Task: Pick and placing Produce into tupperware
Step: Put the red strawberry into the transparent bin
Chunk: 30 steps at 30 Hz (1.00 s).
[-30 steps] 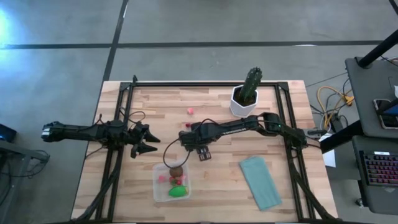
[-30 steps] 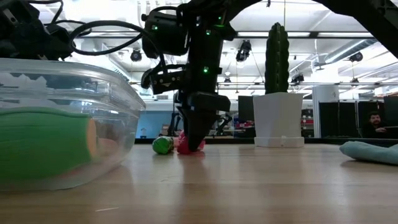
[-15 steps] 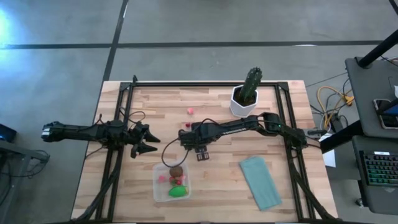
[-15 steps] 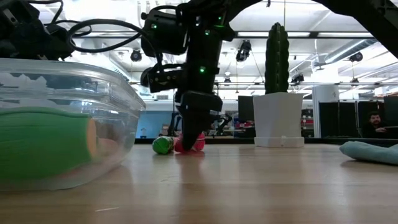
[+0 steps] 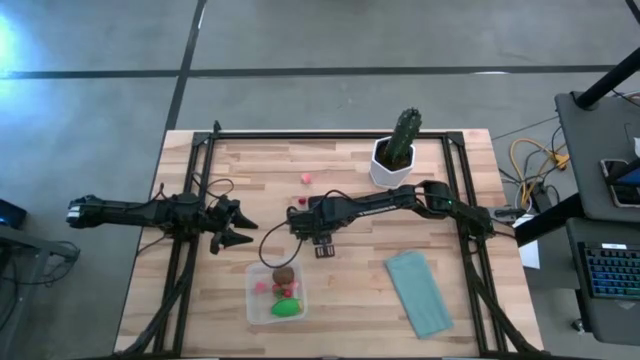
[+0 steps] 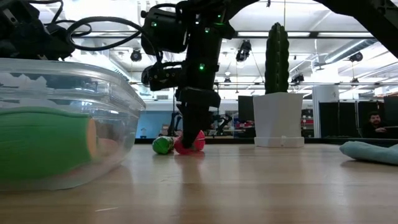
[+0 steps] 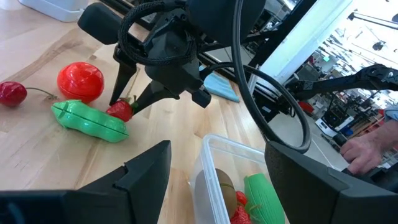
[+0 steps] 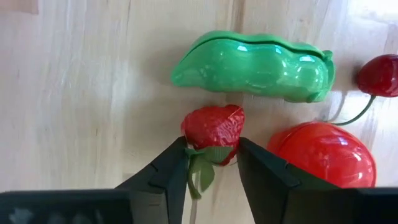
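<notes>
The produce lies in a cluster at the table's middle: a red strawberry (image 8: 211, 127), a green pea pod (image 8: 252, 65), a red tomato (image 8: 323, 155) and a cherry (image 8: 379, 74). My right gripper (image 8: 211, 148) points down over the cluster, shut on the strawberry. The clear tupperware (image 5: 277, 295) stands nearer the front edge; it holds a brown round piece (image 7: 219, 185), a green piece (image 7: 261, 200) and red bits. My left gripper (image 5: 236, 226) waits open at the table's left. One small pink piece (image 5: 304, 178) lies apart, toward the far edge. My right gripper pinches the strawberry between its two fingers (image 8: 175, 163) at its green leafy end (image 8: 214, 152). The fingers come from above, pointing steeply down. The strawberry lies on the table (image 7: 119, 111), right beside the pea pod.
A tall green cactus in a white pot (image 5: 395, 152) stands at the far side, right of the middle. A flat teal cloth (image 5: 420, 292) lies at the front right. Black frame rails (image 5: 190, 200) run along the table's left, right and far edges.
My right gripper has stayed over the produce cluster and has closed its fingers on the strawberry. The strawberry stays on the table.
</notes>
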Motion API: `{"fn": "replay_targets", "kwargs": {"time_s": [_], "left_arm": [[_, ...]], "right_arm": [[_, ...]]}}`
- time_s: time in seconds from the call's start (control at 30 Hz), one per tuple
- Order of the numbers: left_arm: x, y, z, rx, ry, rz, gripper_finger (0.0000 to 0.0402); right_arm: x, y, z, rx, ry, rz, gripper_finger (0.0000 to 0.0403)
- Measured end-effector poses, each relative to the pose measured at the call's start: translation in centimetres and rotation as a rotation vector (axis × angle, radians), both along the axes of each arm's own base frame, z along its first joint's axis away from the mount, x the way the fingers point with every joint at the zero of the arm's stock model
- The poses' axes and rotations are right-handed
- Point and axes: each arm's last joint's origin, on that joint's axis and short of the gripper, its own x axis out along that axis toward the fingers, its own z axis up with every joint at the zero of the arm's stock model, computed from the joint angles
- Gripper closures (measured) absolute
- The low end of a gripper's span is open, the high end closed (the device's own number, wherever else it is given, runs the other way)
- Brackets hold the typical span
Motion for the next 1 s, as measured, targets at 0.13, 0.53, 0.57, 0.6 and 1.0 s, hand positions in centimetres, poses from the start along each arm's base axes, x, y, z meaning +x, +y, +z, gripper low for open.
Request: {"fn": "replay_targets", "kwargs": {"time_s": [0.13, 0.53, 0.57, 0.6, 1.0], "left_arm": [[0.0, 0.0, 0.0, 0.0, 0.0, 0.0, 0.0155], [0.0, 0.0, 0.0, 0.0, 0.0, 0.0, 0.0155], [0.0, 0.0, 0.0, 0.0, 0.0, 0.0, 0.0155], [0.0, 0.0, 0.0, 0.0, 0.0, 0.0, 0.0155], [0.0, 0.0, 0.0, 0.0, 0.001, 0.0, 0.0155]], "right_arm": [[-0.3, 0.2, 0.5, 0.027, 0.01, -0.032, 0.0276], [-2.3, 5.6, 7.5, 0.265, -0.141, -0.023, 0.0276], [-2.4, 6.4, 8.1, 0.307, -0.165, -0.018, 0.0276], [-2.4, 7.2, 8.5, 0.342, -0.19, -0.016, 0.0276], [0.5, 11.6, 9.1, 0.616, -0.501, -0.129, 0.0275]]}}
